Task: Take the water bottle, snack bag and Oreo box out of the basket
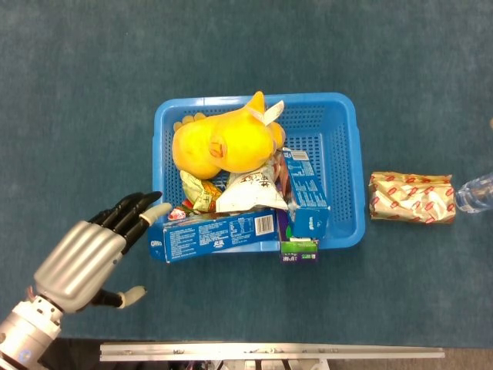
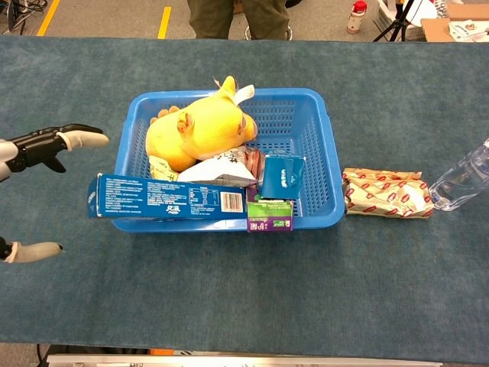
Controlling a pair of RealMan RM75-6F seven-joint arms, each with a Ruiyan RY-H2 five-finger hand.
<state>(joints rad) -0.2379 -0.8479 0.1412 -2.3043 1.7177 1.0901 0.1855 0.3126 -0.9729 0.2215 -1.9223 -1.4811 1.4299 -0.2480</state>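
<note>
The blue Oreo box lies across the front rim of the blue basket, its left end sticking out past the corner. My left hand hovers open just left of that end, fingers spread towards the box and holding nothing. A red-and-gold snack bag lies on the table right of the basket. The clear water bottle rests at the right edge, partly cut off. My right hand is out of sight.
Inside the basket are a yellow plush toy, crumpled snack packets, a small blue box and a purple-green carton on the front rim. Blue-green cloth covers the table; a person stands beyond its far edge.
</note>
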